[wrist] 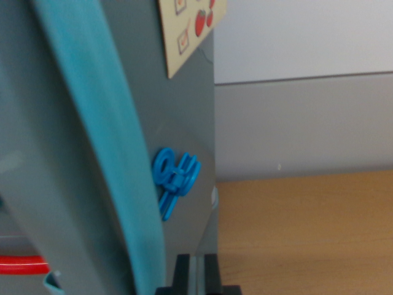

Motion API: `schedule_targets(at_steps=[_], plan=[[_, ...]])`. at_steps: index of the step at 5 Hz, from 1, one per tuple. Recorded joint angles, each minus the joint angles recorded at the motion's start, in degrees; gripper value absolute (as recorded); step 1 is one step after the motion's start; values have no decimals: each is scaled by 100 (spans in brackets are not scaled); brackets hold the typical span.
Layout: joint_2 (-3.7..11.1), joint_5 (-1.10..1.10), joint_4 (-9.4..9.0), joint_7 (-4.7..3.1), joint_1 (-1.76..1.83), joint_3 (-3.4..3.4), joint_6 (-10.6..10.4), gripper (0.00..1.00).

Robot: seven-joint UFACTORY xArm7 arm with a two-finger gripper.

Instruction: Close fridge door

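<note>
Presently catalogued, wrist view only.

Gripper (pixel 196 273): two black fingertips (pixel 182 270) at the bottom edge, upright, with a narrow gap between them. They stand slightly spread; whether they pinch the grey edge seen in the gap, I cannot tell.

Fridge door (pixel 184 110): grey panel, rising directly above the jaws and filling the picture to their left. Its right-hand edge meets the jaws.

Teal strip (pixel 104 135): a curved band running down the door, left of the jaws.

Blue magnet (pixel 175 178): letter-like plastic piece stuck on the grey panel, just above the jaws.

Fruit card (pixel 190 27): beige, with red fruit pictures, high above the jaws on the same panel.

Red item (pixel 21 265): far left of the jaws, low; identity unclear.

Wooden table (pixel 307 233): right of the jaws.

Grey wall (pixel 307 123): beyond the table.
</note>
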Motion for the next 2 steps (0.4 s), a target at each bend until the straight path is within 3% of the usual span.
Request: schedule_targets(at_steps=[1, 2], plan=[[330, 0, 176, 0, 0, 0, -3, 100], [330, 0, 176, 0, 0, 0, -3, 100]])
